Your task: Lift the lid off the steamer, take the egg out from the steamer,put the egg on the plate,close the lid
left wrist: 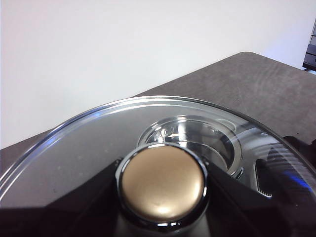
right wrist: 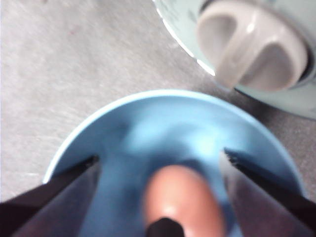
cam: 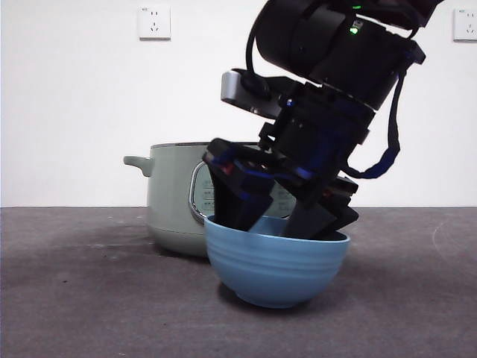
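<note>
Right tool (cam: 279, 216) sits spread inside my plate (cam: 276, 268), egg (right wrist: 185, 200) loose between; left tool pinches lid (left wrist: 98, 143) clear.

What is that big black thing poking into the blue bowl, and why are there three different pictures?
It is a robot with two arms, and each arm ends in a two-fingered tool. The front picture comes from a low camera looking across the table. There the right tool reaches down into the blue bowl, with the green steamer behind it. The other two pictures come from little cameras on the arms' wrists. The right wrist picture looks into the bowl: the egg lies inside, between the open jaws, which do not seem to touch it. The steamer's dial shows nearby. The left wrist picture shows the left tool gripping the knob of the glass lid, holding it while the egg is put down.
</note>
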